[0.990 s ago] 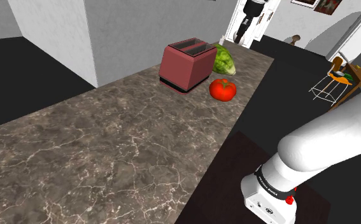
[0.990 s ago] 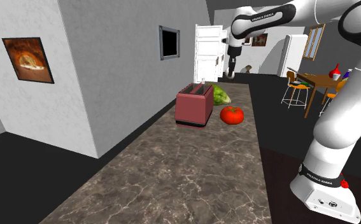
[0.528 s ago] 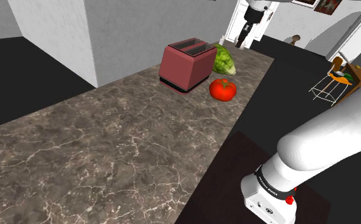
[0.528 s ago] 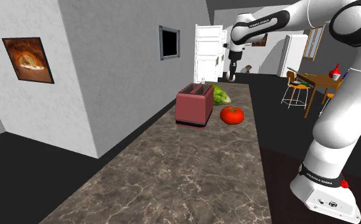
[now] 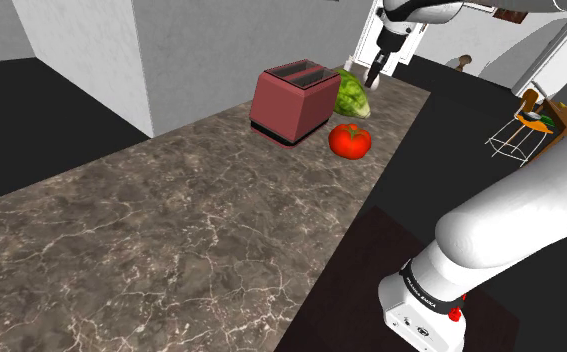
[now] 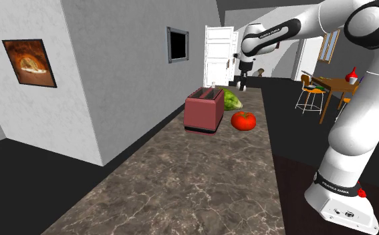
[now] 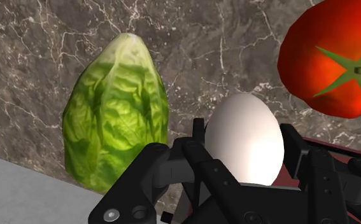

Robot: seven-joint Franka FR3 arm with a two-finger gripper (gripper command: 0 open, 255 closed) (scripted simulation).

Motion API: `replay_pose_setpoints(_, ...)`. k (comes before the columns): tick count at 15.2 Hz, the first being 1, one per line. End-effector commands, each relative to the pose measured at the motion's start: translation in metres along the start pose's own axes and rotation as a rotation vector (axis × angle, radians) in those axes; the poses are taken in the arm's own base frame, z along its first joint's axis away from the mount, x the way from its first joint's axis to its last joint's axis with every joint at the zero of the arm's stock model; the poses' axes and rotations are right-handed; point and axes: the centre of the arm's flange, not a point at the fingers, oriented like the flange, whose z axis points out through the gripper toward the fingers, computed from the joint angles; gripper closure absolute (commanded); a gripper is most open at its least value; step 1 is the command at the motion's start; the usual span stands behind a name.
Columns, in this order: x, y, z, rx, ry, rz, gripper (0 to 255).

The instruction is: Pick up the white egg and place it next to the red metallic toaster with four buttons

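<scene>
A white egg (image 7: 242, 127) sits clasped between my two black fingers, and my gripper (image 7: 244, 160) is shut on it. In the shoulder view the gripper (image 5: 374, 78) hangs over the far end of the counter, just past the green lettuce (image 5: 352, 96) and a little above it. The red toaster (image 5: 293, 100) stands on the marble counter (image 5: 171, 240) with the lettuce behind it and a red tomato (image 5: 350, 140) beside it. From the second exterior view, the gripper (image 6: 242, 85) is behind the toaster (image 6: 204, 110). Below the egg lie the lettuce (image 7: 118, 108) and the tomato (image 7: 335, 60).
A grey wall (image 5: 171, 50) runs along the counter's far side near the toaster. The counter's near half (image 6: 181, 187) is bare marble. A white door (image 6: 218, 57) stands beyond the counter's end, and a table with stools (image 6: 328, 87) is off to the second exterior view's right.
The gripper has come down with the egg, from high above the counter's far end to just above the lettuce. Toaster, lettuce and tomato have not moved.
</scene>
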Motion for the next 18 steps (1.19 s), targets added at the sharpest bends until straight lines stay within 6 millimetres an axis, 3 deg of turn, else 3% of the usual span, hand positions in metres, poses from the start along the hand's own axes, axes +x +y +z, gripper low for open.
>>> replay_pose_setpoints(1, -0.001, -0.003, 0.011, 0.0, 0.001, 0.0, 255)
replay_pose_setpoints(18, -0.006, -0.021, 0.099, 0.0, 0.001, 0.0, 255)
